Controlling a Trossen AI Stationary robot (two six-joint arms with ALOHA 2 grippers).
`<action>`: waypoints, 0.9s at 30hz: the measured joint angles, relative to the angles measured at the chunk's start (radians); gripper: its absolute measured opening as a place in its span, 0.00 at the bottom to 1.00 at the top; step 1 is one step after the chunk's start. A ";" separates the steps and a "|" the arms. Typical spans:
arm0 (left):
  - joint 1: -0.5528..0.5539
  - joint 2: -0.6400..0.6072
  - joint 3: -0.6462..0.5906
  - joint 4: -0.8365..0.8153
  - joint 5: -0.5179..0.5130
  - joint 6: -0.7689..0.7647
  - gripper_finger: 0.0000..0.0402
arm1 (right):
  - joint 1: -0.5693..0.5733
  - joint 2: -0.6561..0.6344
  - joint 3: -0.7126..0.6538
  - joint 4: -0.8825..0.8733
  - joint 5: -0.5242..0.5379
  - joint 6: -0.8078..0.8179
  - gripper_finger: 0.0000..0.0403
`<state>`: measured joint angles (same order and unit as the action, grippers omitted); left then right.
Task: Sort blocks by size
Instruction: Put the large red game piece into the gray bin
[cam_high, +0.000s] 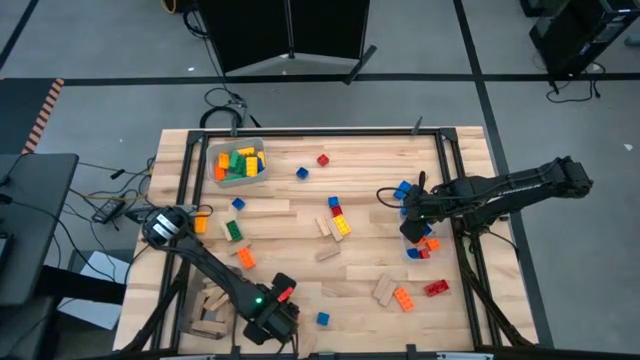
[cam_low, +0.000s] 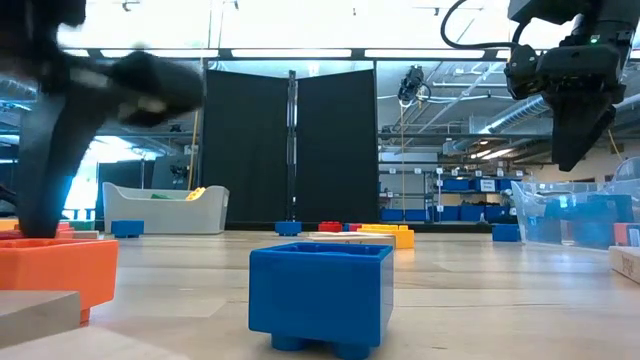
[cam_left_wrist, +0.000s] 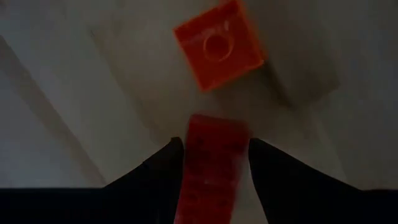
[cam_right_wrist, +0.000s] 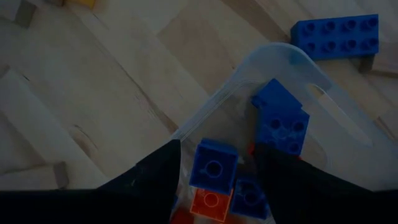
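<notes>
My left gripper is near the table's front edge, pointing down and part open around a red brick. Just beyond it, a red-orange one-stud brick lies on the wood. My right gripper hangs open above a clear bin at the table's right. Its fingers touch nothing. Below them, a blue one-stud brick, an orange brick and other blue bricks lie in the bin. More bricks and tan wooden pieces are scattered over the table. My left gripper holds its two fingers open at two opposite sides of the red brick, coming from above and pointing down. The brick's end sticks out past the fingertips. It is not clear of the table.
A grey bin with yellow, green and orange bricks stands at the far left. Wooden pieces lie in a heap at the front left. A long blue brick lies beside the clear bin. A blue brick sits near the front edge.
</notes>
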<state>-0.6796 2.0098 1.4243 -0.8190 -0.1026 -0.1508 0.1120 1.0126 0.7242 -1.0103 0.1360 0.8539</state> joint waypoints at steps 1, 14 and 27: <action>0.000 0.003 -0.008 -0.002 -0.008 -0.007 0.47 | 0.000 0.000 0.000 0.000 0.000 0.000 0.55; 0.031 -0.001 -0.065 0.064 0.056 -0.019 0.36 | 0.000 0.000 0.000 0.000 0.000 0.000 0.54; 0.287 -0.235 -0.143 -0.068 0.045 0.172 0.36 | 0.000 0.000 0.000 0.004 0.000 -0.012 0.54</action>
<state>-0.3926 1.7745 1.2817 -0.8866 -0.0578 0.0217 0.1120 1.0122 0.7242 -1.0061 0.1360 0.8417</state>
